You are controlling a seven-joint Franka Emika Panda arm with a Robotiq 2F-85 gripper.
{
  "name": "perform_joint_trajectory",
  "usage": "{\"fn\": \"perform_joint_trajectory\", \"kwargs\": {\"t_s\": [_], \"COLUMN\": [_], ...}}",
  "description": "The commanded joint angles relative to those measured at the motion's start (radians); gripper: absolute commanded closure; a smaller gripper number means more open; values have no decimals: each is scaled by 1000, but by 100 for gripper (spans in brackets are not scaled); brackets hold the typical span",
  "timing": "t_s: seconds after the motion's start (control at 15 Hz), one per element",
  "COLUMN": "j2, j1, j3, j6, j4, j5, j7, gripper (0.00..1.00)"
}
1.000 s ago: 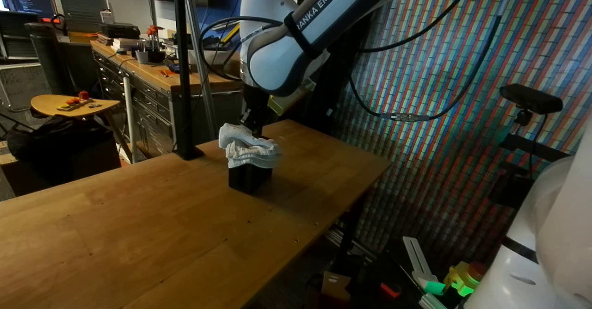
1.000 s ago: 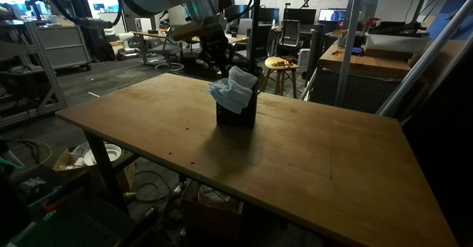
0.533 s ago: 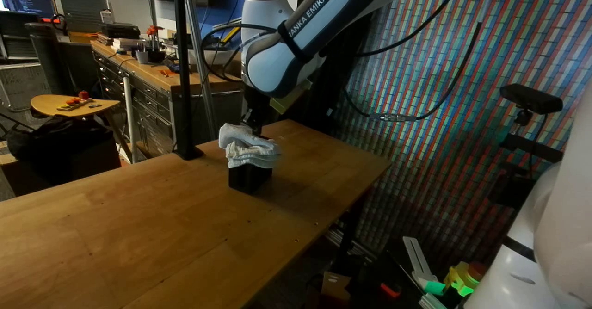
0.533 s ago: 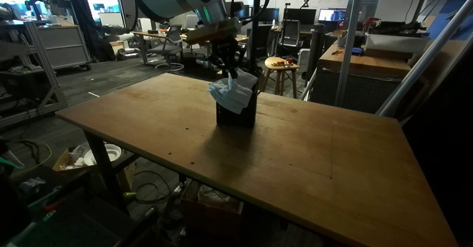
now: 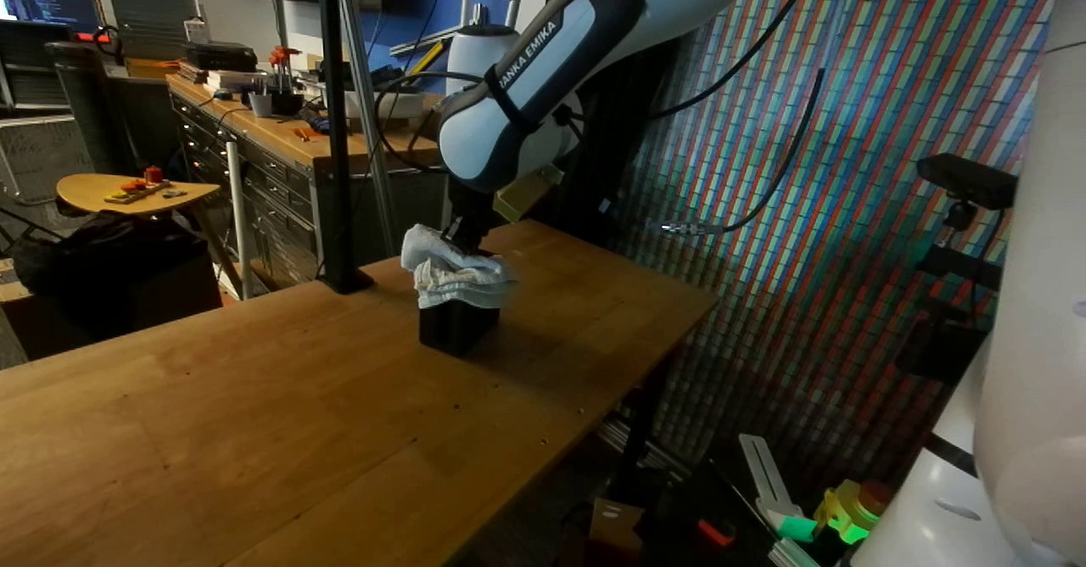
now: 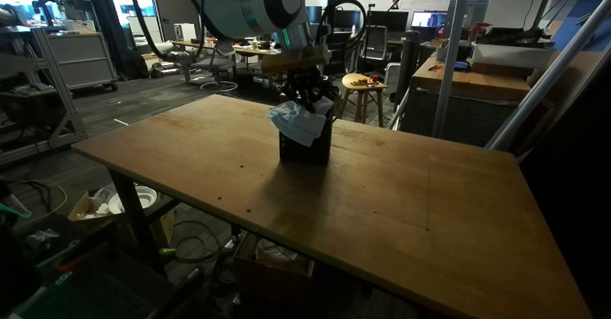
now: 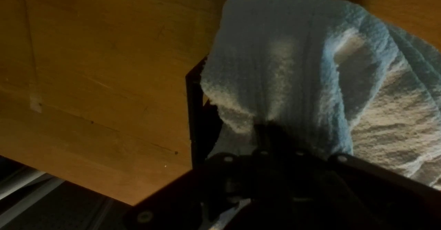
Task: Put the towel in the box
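Compared with a second ago, the arm (image 5: 543,62) reaches lower and its gripper (image 7: 268,125) now meets the towel (image 7: 275,58), while the box (image 6: 305,154) stays on its spot. Largest is the wooden counter (image 6: 405,199), with broad wood between the box and both long edges, and again between it and the short edge with its two corners. The arm slants in from that short edge's side, above the wood. A black post (image 5: 338,143) rises at one long edge, apart from the box, and takes up room there.

Black and upright, the box carries the pale blue towel heaped over its mouth; in both exterior views, folds hang outside the rim and end short of the counter. In the wrist view a dark gap shows between the cloth and one wall of the box. How deep the towel reaches inside is hidden.

Smallest, the gripper points down at the folds, its fingers (image 7: 278,138) looking drawn together with the tips against the cloth; whether they pinch any of it, I cannot tell.
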Motion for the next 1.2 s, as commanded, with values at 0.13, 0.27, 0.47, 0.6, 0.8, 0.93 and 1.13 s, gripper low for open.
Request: {"fn": "perform_joint_trajectory", "kwargs": {"t_s": [0.13,0.27,0.47,0.6,0.8,0.93,1.13], "j2": [40,45,64,89,139,169,194], "j1": [-13,-13,-15,-16,-27,-38,-58], "j3": [10,15,27,36,63,82,108], "j6": [-24,-21,-19,-23,-20,-14,-16], "j4": [49,47,45,47,48,49,53], "j5": [48,55,73,87,138,174,229], "j7": [-52,-53,-63,-74,-110,-135,-180], "gripper": [92,92,92,92,92,92,92]}}
